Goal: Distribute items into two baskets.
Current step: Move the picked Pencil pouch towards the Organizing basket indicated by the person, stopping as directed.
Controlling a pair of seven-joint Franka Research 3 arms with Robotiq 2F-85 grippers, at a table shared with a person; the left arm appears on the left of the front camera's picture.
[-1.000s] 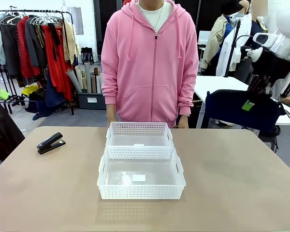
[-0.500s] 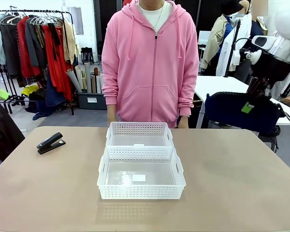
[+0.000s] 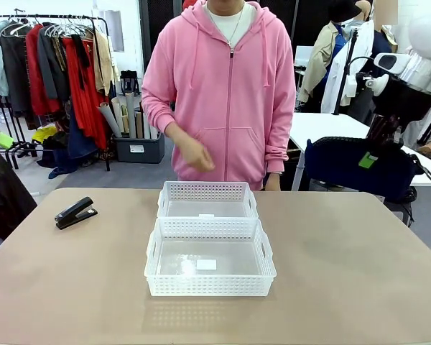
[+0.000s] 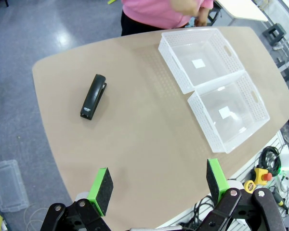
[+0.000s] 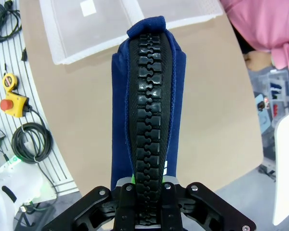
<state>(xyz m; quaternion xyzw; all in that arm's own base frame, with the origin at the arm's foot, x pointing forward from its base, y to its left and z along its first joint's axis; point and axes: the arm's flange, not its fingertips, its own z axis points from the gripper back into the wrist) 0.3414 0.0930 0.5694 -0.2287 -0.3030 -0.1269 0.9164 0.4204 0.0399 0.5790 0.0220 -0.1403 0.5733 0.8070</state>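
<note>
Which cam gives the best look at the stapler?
Left wrist view: the stapler lies whole, seen from above, closed, alone on the bare table. The front view has it smaller, at a low angle, near the table's left edge.

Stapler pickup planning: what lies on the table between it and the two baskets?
Nothing: the front view shows bare table between the stapler and the baskets; the left wrist view agrees.

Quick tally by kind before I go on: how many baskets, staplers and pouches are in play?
White baskets: 2
Black stapler: 1
Navy pouch: 1
Total: 4
</note>
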